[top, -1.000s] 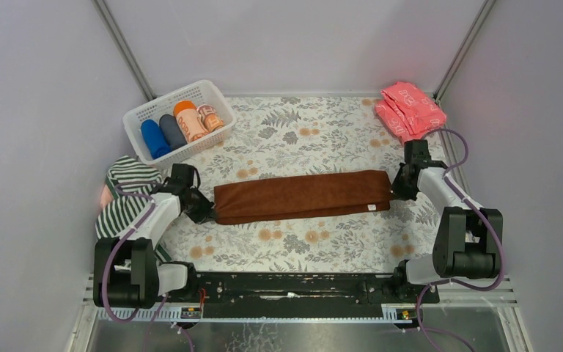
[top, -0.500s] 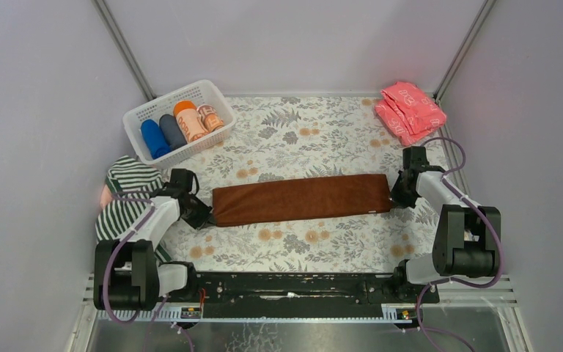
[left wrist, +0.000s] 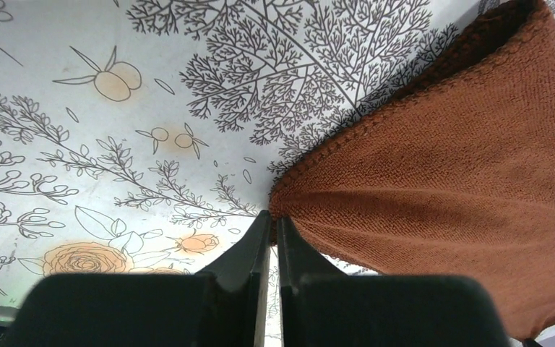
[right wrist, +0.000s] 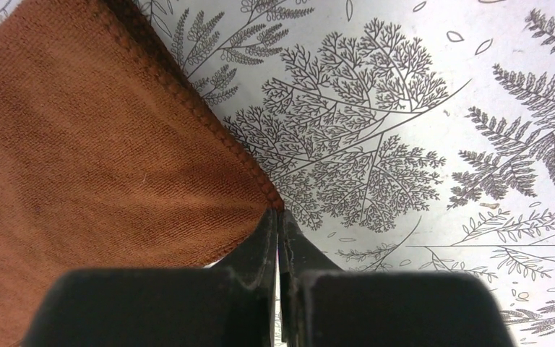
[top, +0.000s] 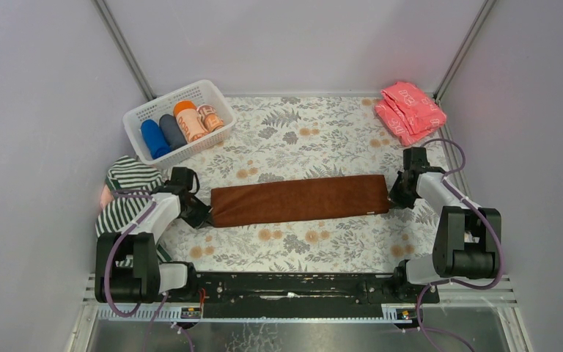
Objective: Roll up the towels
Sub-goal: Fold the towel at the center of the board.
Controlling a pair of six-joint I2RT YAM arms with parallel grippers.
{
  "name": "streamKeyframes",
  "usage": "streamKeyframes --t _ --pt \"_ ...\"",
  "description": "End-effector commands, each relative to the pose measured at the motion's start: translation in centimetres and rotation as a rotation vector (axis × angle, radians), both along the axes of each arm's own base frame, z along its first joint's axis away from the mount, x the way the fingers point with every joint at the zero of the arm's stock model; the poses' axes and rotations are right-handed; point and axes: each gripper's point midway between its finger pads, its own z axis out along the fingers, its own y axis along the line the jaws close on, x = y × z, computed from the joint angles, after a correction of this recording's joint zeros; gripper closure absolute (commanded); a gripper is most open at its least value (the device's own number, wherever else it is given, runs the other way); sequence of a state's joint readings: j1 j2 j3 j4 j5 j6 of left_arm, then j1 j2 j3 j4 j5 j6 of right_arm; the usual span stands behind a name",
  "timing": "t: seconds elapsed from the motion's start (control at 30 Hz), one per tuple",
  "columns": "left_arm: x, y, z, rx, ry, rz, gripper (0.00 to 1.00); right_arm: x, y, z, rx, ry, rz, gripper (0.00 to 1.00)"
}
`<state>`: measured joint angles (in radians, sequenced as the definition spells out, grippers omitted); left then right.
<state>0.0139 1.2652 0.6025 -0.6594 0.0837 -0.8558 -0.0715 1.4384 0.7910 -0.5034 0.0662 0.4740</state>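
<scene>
The rust-brown towel (top: 300, 199) lies folded into a long narrow strip across the middle of the floral table. My left gripper (top: 204, 215) is shut on its left end; the left wrist view shows the tips (left wrist: 273, 217) pinching a corner of the brown cloth (left wrist: 441, 181). My right gripper (top: 394, 195) is shut on its right end; the right wrist view shows the tips (right wrist: 277, 214) pinching a corner of the cloth (right wrist: 101, 166). The striped towel (top: 126, 192) lies bunched at the left edge behind my left arm. Pink towels (top: 410, 110) lie stacked at the back right.
A white basket (top: 141, 115) at the back left holds several rolled towels, blue, grey and orange. Grey walls stand close on both sides. The black arm rail (top: 293, 284) runs along the near edge.
The brown towel has been drawn slightly toward the near edge and pulled straighter and flatter. Both grippers stayed shut on its ends and shifted a little with it.
</scene>
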Motion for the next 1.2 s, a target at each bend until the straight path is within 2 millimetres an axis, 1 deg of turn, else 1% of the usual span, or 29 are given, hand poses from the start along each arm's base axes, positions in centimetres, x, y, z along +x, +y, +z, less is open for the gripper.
streamKeyframes --t 0.0,0.13,0.17,0.23,0.27,0.4,0.43,0.53,0.63,0.8,0.93,1.03,1.1,1.17 --pt "0.0 1.3 0.1 0.059 0.014 0.015 0.97 -0.4 0.1 0.0 0.014 -0.007 -0.013 0.97" --pt "-0.5 1.1 -0.4 0.05 0.032 0.018 0.97 -1.0 0.2 -1.1 0.018 0.022 -0.015 0.97" --pt "-0.5 1.1 -0.4 0.048 0.031 0.02 0.94 -1.1 0.2 -1.3 0.02 0.027 -0.015 0.96" --pt "-0.5 1.1 -0.3 0.048 0.028 0.023 0.83 -1.1 0.3 -1.5 0.023 0.034 -0.014 0.91" --pt "-0.4 1.1 -0.2 0.049 0.023 0.025 0.8 -1.1 0.3 -1.5 0.022 0.034 -0.013 0.89" --pt "-0.1 1.1 0.8 0.048 -0.005 0.032 0.67 -0.6 0.2 -0.2 0.02 -0.003 -0.004 0.71" --pt "0.2 1.2 1.2 0.053 -0.02 0.033 0.65 -0.5 0.2 0.3 0.019 -0.017 -0.003 0.67" --pt "0.5 1.3 2.3 0.062 -0.05 0.024 0.6 0.2 0.4 1.7 0.024 -0.065 0.013 0.57" --pt "0.9 1.3 3.8 0.063 -0.094 0.006 0.52 0.6 0.3 3.0 0.014 -0.1 0.032 0.51" --pt "1.4 1.2 6.8 0.067 -0.171 -0.039 0.49 1.2 0.7 5.0 0.026 -0.178 0.065 0.44" --pt "1.4 0.8 8.1 0.051 -0.199 -0.072 0.49 1.8 1.7 6.4 0.071 -0.249 0.107 0.4" --pt "2.1 0.2 8.9 0.021 -0.237 -0.095 0.49 2.1 2.4 7.4 0.103 -0.284 0.123 0.39" --pt "2.8 -0.2 9.0 0.004 -0.25 -0.112 0.5 2.1 2.0 8.2 0.079 -0.301 0.11 0.39" --pt "3.6 -0.5 9.0 -0.011 -0.259 -0.131 0.5 2.1 0.8 8.8 0.02 -0.321 0.081 0.37"
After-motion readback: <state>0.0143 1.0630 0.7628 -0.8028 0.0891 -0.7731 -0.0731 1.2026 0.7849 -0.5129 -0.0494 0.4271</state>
